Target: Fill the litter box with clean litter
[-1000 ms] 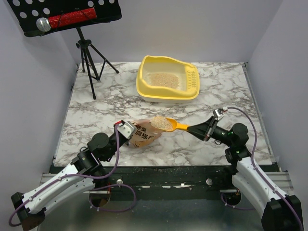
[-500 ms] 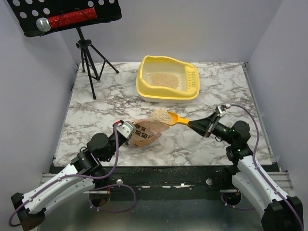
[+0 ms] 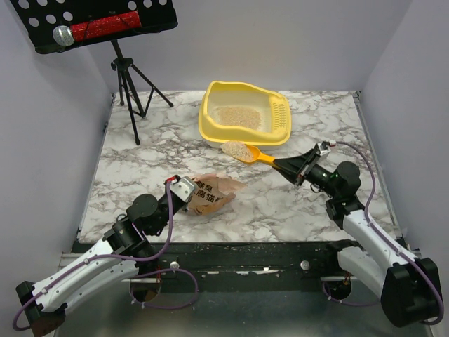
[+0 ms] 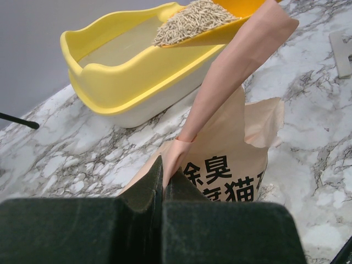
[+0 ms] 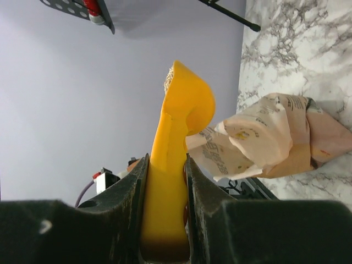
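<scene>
The yellow litter box (image 3: 210,130) stands at the back middle of the table, with pale clean litter (image 3: 238,116) in its basin; it also shows in the left wrist view (image 4: 126,88). My right gripper (image 3: 284,167) is shut on the handle of a yellow-orange scoop (image 3: 242,151), heaped with litter and held just in front of the box's near rim. The scoop shows in the right wrist view (image 5: 176,143). My left gripper (image 3: 184,189) is shut on an edge of the tan-pink litter bag (image 3: 214,191), which stands open on the table (image 4: 231,165).
A black tripod stand (image 3: 130,84) with a perforated tray and a red-handled microphone (image 3: 95,29) stands at the back left. White walls enclose the marble table (image 3: 140,168) on three sides. Pale streaks show along the front rail (image 3: 266,247).
My right gripper has carried the loaded scoop from above the bag's mouth back and up to the litter box's near rim. The left gripper and bag have stayed put.
</scene>
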`<action>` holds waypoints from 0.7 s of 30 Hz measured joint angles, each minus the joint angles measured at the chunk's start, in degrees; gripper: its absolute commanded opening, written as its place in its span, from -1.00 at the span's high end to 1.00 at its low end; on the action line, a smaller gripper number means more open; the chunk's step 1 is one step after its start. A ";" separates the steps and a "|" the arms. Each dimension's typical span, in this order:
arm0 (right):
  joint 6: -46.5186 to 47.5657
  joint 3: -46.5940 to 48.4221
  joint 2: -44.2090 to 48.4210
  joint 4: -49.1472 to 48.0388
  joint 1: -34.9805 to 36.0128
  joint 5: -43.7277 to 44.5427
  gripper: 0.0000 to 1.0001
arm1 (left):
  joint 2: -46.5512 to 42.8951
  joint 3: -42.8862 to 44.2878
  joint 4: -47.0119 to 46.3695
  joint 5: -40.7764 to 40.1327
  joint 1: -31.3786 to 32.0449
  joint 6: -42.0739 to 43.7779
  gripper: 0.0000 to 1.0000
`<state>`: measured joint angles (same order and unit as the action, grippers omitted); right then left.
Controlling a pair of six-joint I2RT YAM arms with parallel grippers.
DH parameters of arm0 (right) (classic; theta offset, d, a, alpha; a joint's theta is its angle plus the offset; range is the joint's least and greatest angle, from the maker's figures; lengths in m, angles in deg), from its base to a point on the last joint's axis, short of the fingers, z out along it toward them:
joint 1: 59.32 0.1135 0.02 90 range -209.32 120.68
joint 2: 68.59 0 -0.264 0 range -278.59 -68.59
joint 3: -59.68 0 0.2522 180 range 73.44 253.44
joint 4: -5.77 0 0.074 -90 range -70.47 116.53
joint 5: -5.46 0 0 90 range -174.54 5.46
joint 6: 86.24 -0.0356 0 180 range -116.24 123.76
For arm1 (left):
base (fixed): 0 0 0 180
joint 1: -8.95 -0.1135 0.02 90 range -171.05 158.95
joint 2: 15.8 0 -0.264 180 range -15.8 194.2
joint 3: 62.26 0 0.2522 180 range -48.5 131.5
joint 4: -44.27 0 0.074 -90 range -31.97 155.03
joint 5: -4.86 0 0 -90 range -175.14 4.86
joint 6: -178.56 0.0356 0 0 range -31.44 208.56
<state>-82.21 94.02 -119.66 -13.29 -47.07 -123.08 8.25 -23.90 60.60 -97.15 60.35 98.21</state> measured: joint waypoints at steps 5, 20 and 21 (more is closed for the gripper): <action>-0.33 3.41 -5.05 -3.28 0.00 1.68 0.99 | 0.00 0.00 0.00 0.00 0.00 0.00 1.00; -0.48 16.70 -24.63 -11.50 0.00 6.51 0.99 | -0.07 0.00 0.00 0.02 0.00 -0.02 1.00; -0.50 17.94 -26.29 -12.02 0.00 6.69 0.99 | -0.07 0.00 0.00 0.00 0.00 0.00 1.00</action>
<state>-82.71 111.96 -145.95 -25.31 -47.07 -116.40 8.18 -23.90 60.60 -97.15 60.35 98.21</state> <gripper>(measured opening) 0.346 0.019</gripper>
